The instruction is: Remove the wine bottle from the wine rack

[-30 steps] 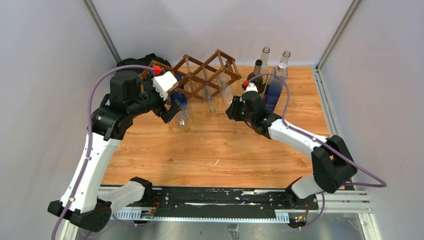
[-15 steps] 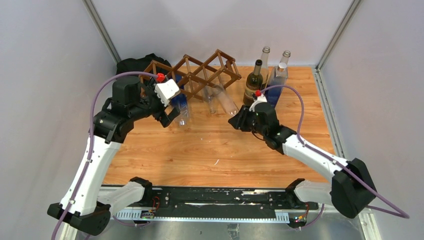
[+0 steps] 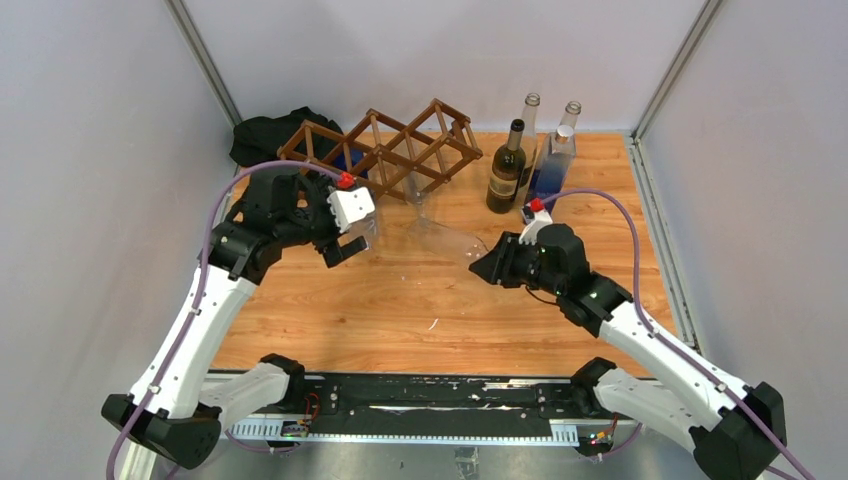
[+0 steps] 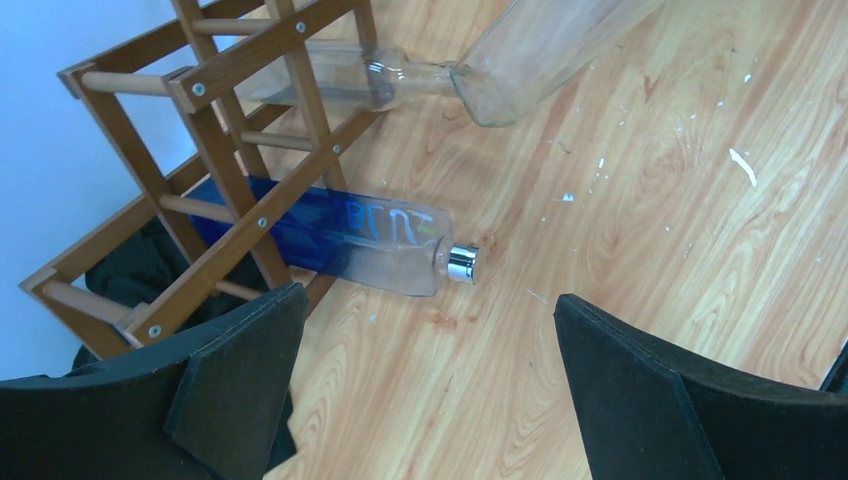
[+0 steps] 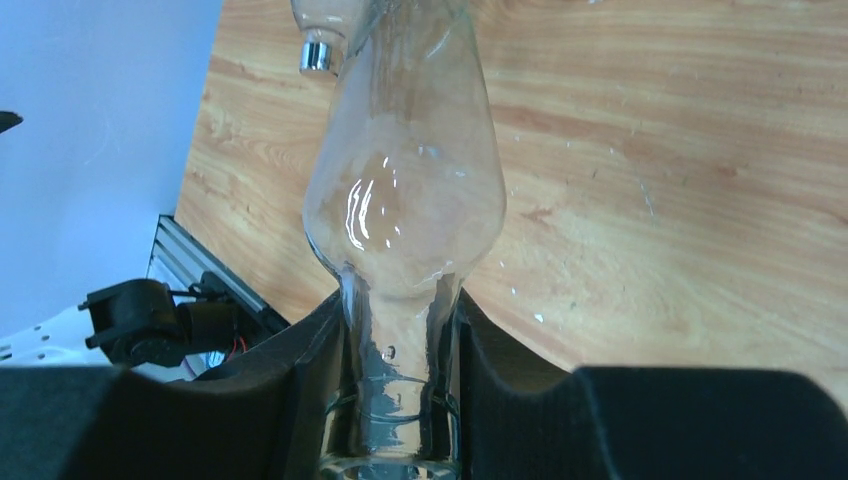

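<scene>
Bottle [image 3: 447, 238] pulled off rack [image 3: 385, 150]; wrist view: right gripper [image 5: 400, 320] clamps neck; left gripper [image 4: 428, 305] apart.

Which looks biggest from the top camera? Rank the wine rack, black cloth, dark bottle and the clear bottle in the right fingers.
1. wine rack, clearly largest.
2. black cloth, partly hidden behind the rack.
3. dark bottle and clear bottle: about alike, so no ranking between them.

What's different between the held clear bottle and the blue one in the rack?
The clear bottle is colourless; the blue bottle is blue towards its base. The clear bottle is gripped by the neck, outside the rack; the blue bottle lies in it, untouched. Both are see-through.
</scene>
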Controlling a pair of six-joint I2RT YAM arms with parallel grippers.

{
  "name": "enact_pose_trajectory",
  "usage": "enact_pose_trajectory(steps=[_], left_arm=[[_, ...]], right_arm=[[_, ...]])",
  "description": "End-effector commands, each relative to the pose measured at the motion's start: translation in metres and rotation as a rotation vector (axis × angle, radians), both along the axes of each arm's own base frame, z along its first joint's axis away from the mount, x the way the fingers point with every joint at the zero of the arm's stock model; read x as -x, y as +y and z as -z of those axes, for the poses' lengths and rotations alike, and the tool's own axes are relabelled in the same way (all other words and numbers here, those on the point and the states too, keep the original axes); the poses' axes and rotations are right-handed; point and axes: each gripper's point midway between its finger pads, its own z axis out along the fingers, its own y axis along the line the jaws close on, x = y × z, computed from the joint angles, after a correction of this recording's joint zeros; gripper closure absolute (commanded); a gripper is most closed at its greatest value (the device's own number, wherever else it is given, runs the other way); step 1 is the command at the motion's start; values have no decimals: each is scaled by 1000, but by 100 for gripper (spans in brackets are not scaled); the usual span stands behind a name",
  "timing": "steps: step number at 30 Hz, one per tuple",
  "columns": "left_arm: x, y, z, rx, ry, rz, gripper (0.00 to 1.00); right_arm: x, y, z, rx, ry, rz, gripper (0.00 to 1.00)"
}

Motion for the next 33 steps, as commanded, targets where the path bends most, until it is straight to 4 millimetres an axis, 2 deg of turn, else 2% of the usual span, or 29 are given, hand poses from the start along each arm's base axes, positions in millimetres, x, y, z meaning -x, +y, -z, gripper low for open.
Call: enact_pose_trajectory(steps=[1,8,12,15,22,28,33], left_arm=[[5,-9,13,-42,-5,84,0],[25,-30,50,-93,57,202,0],[36,-43,75,-112,136,256,0],[39,-53,86,-108,196,284,0],[44,-71,92,-65,286,322,0],[53,-73,91,-66,300,363,0],[79,-68,89,-82,344,469,0]], right_arm=[[18,0,-26,-26,-32,-53,100],[34,11,-34,-61,12,-150,100],[48,21,-43,-74,0,-263,100],[58,27,-52,-71,-30,-339,100],[78,43,-68,-74,-68,-469,100],[94,59,-87,-69,-116,-579,100],[101,66,-96,-58,-144,-633,100]])
